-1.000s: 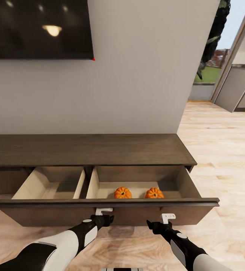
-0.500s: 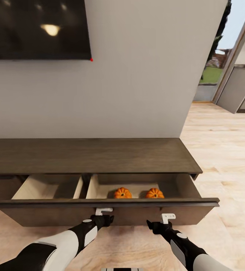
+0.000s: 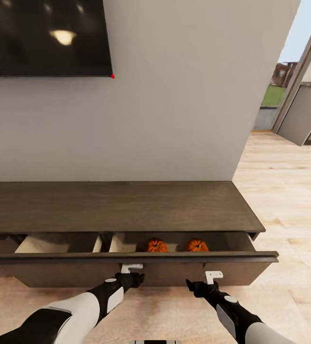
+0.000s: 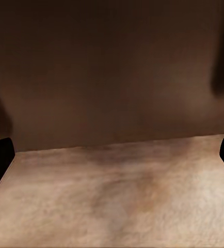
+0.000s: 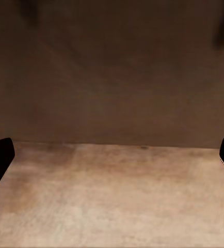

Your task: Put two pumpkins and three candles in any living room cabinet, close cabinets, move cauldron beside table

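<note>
Two orange pumpkins (image 3: 156,245) (image 3: 197,245) sit in the right compartment of the drawer pulled out of the long dark brown cabinet (image 3: 117,205). Only a narrow strip of the drawer's inside is visible behind its front panel (image 3: 55,270). My left gripper (image 3: 132,268) and right gripper (image 3: 213,275) are both against that panel, their fingers spread open. In the wrist views the brown panel is very close, above the plank floor, between the open left gripper (image 4: 112,155) and the open right gripper (image 5: 112,155). The candles, cauldron and table are out of view.
A dark wall TV (image 3: 45,36) hangs above the cabinet on a grey wall. Light wood plank floor (image 3: 289,191) runs to the right toward a doorway and grey units (image 3: 308,114). The drawer's left compartment (image 3: 55,242) holds nothing I can see.
The drawer has slid in toward the cabinet, so much less of its inside is visible. The view has moved forward with both grippers held against the front panel.
</note>
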You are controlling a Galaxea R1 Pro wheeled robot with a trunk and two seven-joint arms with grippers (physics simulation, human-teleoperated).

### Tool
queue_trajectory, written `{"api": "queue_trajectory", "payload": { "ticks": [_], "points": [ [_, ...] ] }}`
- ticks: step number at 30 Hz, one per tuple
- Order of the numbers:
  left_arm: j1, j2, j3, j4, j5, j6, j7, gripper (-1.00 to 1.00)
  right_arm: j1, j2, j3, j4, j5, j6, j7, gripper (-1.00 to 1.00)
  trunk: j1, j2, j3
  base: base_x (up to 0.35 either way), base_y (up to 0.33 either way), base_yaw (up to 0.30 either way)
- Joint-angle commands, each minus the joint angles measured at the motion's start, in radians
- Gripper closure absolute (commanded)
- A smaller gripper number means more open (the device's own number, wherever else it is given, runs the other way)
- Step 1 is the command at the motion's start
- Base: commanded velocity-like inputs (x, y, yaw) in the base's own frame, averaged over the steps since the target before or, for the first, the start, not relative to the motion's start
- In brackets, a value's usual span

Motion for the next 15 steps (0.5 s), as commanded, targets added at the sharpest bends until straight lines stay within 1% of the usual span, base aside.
{"api": "queue_trajectory", "payload": {
  "ticks": [1,15],
  "points": [
    [-0.002,0.000,-0.012,0.003,0.010,-0.007,-0.004,-1.00,-0.001,-0.001,0.007,0.001,-0.010,-0.004,0.002,-1.00,0.000,0.000,-0.001,0.175,0.000,0.000],
    [-0.002,0.000,-0.013,0.003,0.010,-0.006,-0.004,-1.00,-0.001,-0.001,0.007,0.001,-0.010,-0.004,0.002,-1.00,0.000,0.000,-0.001,0.164,0.000,0.000]
  ]
}}
